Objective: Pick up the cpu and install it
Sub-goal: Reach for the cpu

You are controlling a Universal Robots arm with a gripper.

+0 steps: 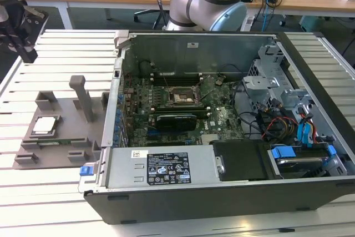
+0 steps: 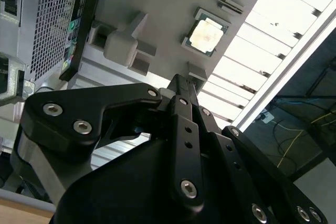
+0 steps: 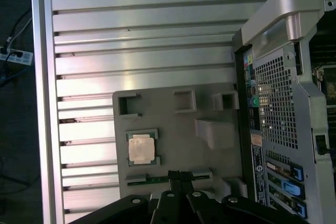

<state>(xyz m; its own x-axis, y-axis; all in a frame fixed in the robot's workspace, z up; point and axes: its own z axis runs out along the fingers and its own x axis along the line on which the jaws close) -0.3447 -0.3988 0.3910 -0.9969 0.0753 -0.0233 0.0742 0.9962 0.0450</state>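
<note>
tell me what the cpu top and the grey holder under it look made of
The cpu: its top looks like metal, silvery-white with a dull sheen that catches light in the first wrist view. The grey holder: probably moulded or printed plastic, matte, uniform grey with blocky raised walls.

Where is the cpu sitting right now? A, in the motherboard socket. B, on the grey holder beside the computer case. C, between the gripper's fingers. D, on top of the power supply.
B: the cpu lies in a recess of the grey holder outside the computer case, and the gripper is not touching it.
</note>
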